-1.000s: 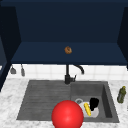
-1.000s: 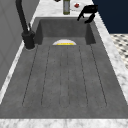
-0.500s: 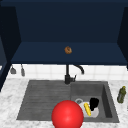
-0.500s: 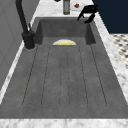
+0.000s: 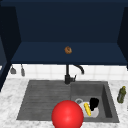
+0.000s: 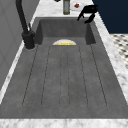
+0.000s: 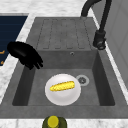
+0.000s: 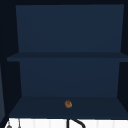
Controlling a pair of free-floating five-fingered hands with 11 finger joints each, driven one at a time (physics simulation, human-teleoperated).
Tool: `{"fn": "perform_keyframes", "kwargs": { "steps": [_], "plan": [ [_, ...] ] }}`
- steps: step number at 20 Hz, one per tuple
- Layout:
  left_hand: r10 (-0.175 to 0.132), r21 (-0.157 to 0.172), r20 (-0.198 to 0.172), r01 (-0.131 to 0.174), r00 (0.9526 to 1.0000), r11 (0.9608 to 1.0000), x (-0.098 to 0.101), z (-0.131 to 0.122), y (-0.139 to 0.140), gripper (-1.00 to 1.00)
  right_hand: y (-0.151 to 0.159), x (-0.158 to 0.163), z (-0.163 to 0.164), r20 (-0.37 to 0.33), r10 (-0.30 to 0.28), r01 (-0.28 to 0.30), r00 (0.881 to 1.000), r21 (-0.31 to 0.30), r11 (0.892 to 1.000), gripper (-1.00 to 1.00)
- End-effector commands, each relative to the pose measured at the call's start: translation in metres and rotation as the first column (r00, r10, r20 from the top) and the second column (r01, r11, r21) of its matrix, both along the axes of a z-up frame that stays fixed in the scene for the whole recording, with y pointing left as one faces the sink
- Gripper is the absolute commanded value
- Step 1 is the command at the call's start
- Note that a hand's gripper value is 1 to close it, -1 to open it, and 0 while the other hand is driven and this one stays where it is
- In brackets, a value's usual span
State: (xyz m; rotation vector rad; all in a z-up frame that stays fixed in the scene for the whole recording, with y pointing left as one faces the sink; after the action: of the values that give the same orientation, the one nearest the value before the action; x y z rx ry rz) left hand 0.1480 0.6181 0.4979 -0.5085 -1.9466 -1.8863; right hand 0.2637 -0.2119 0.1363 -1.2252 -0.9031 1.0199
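While our right hand (image 7: 25, 54) hangs over the sink's (image 7: 22, 82) front edge, its relaxed fingers droop, holding nothing. Below, 1 corn cob (image 7: 62, 86) lies across a white plate (image 7: 62, 96) by the drain.

Black tap (image 5: 68, 75) behind grey sink (image 5: 45, 97), at divide between ribbed drainer and basin. Green bottle (image 5: 121, 94) upright on marble worktop (image 5: 10, 87), right of basin. Small brown lump (image 5: 68, 50) on dark blue cabinet shelf (image 8: 37, 107). Red ball (image 5: 67, 114) at front edge.

– What lies in the basin?
– A yellow corn cob (image 7: 62, 86), flat and slightly slanted across a round white plate (image 7: 53, 96) on the basin floor, just beside the drain.
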Motion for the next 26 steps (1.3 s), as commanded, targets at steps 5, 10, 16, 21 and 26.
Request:
{"fn": "perform_keyframes", "kwargs": {
  "steps": [5,10,16,21,26],
  "plan": [
    [0.001,0.085,0.000,-0.001,1.0000,0.9964,-0.036,0.041,-0.032,-1.00,0.000,0.000,0.000,0.000,0.000,0.000,1.000,0.000,1.000,0.00],
    [0.000,0.098,-0.002,0.000,1.0000,0.9952,-0.063,0.067,-0.052,-1.00,0.000,0.000,0.000,0.000,0.000,0.000,1.000,0.000,1.000,0.00],
    [-0.003,0.113,0.000,0.003,1.0000,0.9936,-0.092,0.097,-0.077,-1.00,0.000,0.000,0.000,0.000,0.000,0.000,1.000,0.000,1.000,0.00],
    [0.001,0.120,0.018,-0.003,0.9998,0.9928,-0.111,0.104,-0.099,-1.00,0.000,0.000,0.000,0.000,0.000,0.000,1.000,0.000,1.000,0.00],
    [0.010,0.052,0.002,-0.010,0.9999,0.9986,-0.102,0.103,-0.096,-1.00,0.000,0.000,0.000,0.000,0.000,0.000,1.000,0.000,1.000,0.00]
  ]
}}
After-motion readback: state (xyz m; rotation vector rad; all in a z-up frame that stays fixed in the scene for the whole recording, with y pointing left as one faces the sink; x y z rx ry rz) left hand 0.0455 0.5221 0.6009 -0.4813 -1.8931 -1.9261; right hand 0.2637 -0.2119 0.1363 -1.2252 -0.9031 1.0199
